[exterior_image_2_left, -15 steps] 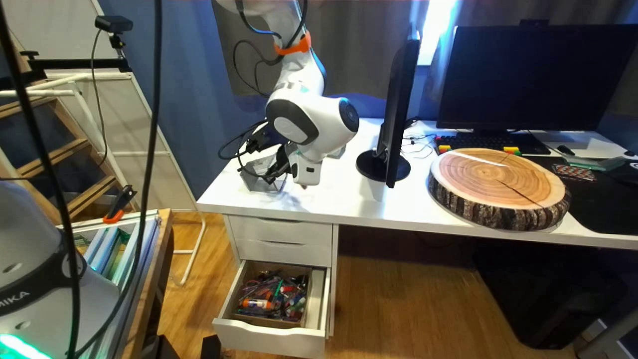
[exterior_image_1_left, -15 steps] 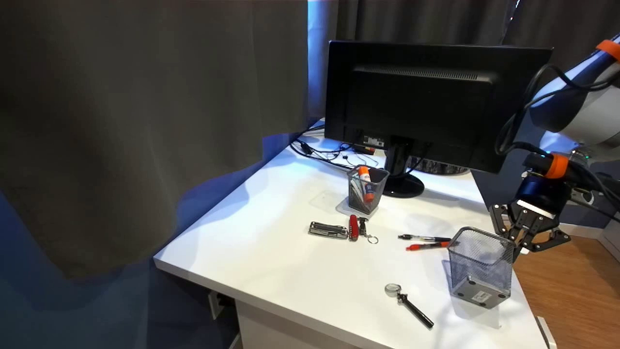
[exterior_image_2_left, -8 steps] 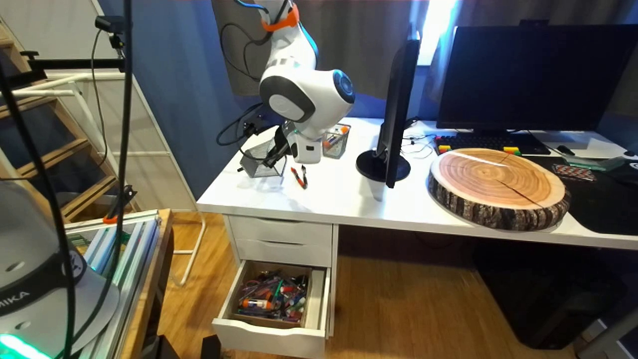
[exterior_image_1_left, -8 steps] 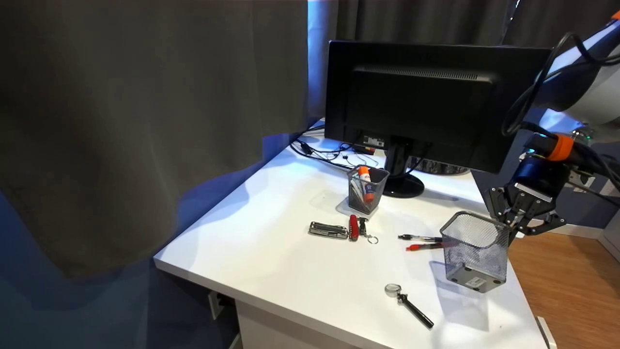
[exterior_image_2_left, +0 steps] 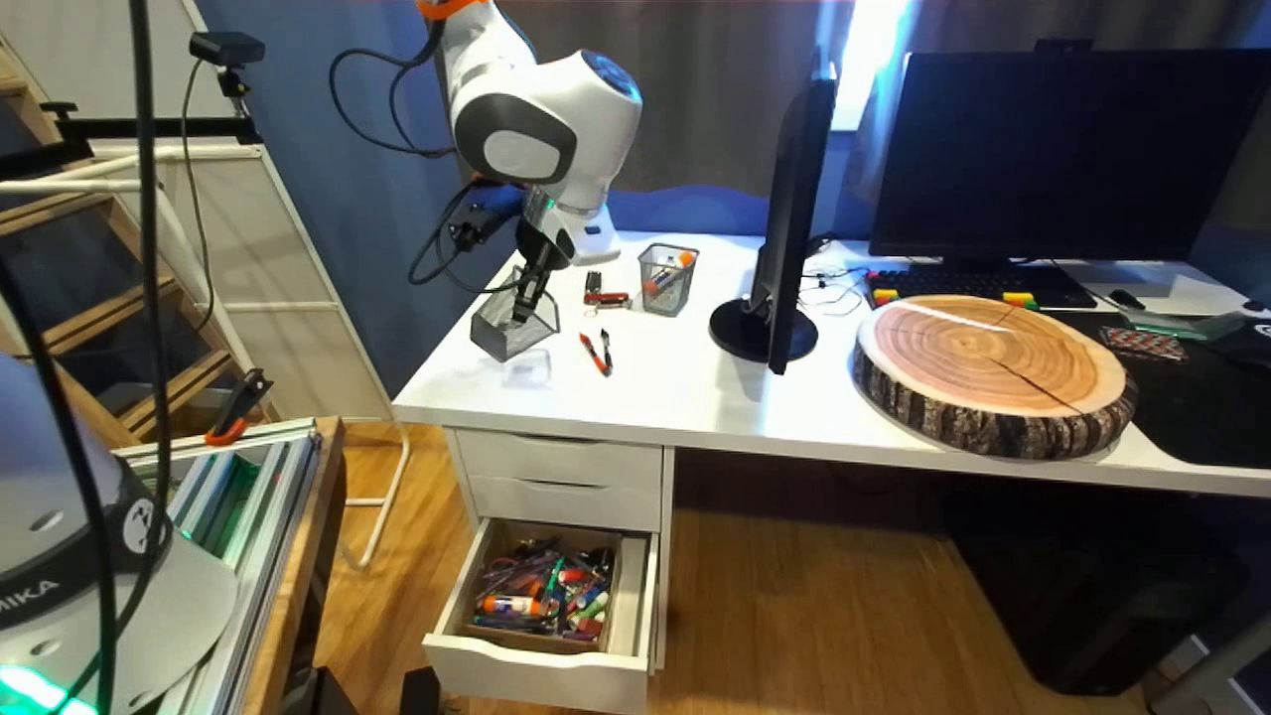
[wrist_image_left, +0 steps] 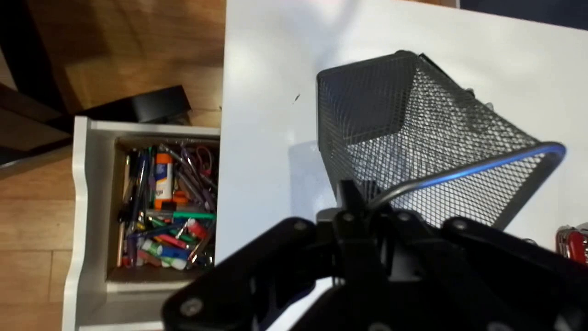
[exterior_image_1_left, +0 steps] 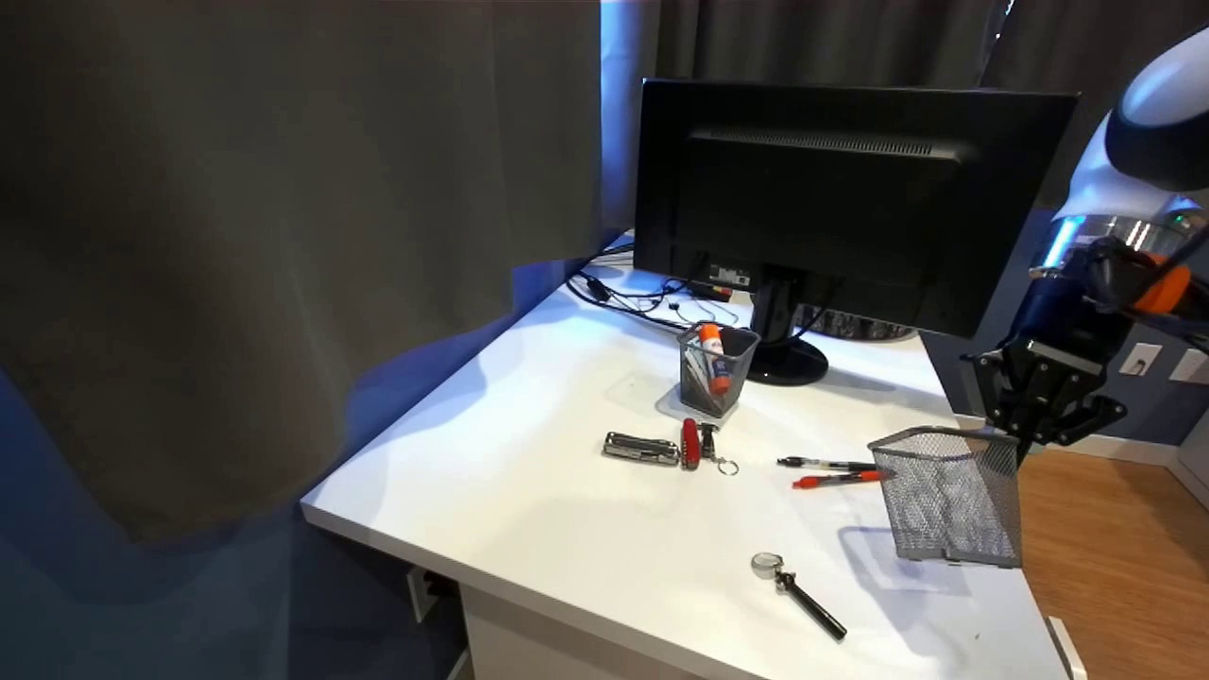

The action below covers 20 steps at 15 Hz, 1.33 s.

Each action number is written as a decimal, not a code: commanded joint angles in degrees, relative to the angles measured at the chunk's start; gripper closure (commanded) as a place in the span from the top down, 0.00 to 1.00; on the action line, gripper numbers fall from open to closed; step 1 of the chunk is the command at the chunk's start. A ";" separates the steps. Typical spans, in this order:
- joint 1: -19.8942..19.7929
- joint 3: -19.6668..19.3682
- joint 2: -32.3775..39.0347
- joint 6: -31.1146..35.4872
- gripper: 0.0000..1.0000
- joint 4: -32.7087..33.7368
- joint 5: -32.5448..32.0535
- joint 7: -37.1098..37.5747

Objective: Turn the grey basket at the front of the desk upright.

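Mesh containers: two by my count, the grey basket and a mesh cup.
Loose pens: two on the desk, a black pen and a red pen.
Pocket tools: one multitool and one red knife, plus a black-handled tool apart from them.
Screens: two monitors.
Wood: one round slab near the monitors.
Cup: a glue stick leans in it among slim pale things I cannot name.
Storage: one pulled-out drawer, its cardboard box heaped with mixed stationery, another glue stick among it.
Grip: my gripper is pinched together on the basket's rim.
Basket: tilted, mouth upward, near the pens at the drawer end of the desk; whether its base touches the desktop I cannot tell.
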<state>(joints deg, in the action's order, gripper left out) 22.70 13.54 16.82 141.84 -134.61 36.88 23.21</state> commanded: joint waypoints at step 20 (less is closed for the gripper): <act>13.66 -10.11 -3.12 31.58 0.23 -13.01 -28.94 29.29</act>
<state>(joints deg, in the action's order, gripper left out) 33.33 6.14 13.89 171.56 -146.84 10.40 48.83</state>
